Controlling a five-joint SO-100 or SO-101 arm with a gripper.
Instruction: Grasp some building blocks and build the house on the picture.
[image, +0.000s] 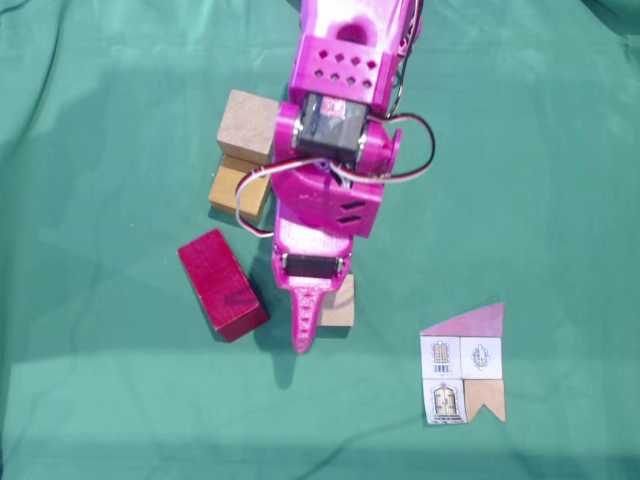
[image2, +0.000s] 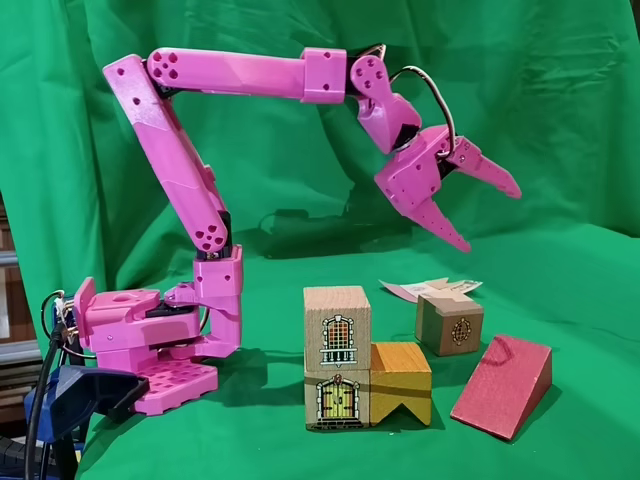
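Observation:
In a fixed view from the side, a pale cube with a window drawing (image2: 337, 328) stands on a pale cube with a door drawing (image2: 337, 398). An ochre notched block (image2: 400, 383) touches the lower cube's right side. Another pale cube (image2: 450, 323) and the dark red sloped block (image2: 502, 385) lie loose to the right. My gripper (image2: 490, 218) hangs open in the air above them, holding nothing. From above, the gripper (image: 305, 335) partly covers the loose cube (image: 340, 305). The red block (image: 222, 284), the ochre block (image: 238, 190) and the stack's top (image: 247, 125) lie left of it. The picture (image: 464, 365) lies flat at lower right.
Green cloth (image: 540, 150) covers the table and the backdrop. The arm's pink base (image2: 150, 350) stands at the left in the side view, with a blue clamp (image2: 70, 395) and cables beside it. The picture card (image2: 430, 289) lies behind the loose cube.

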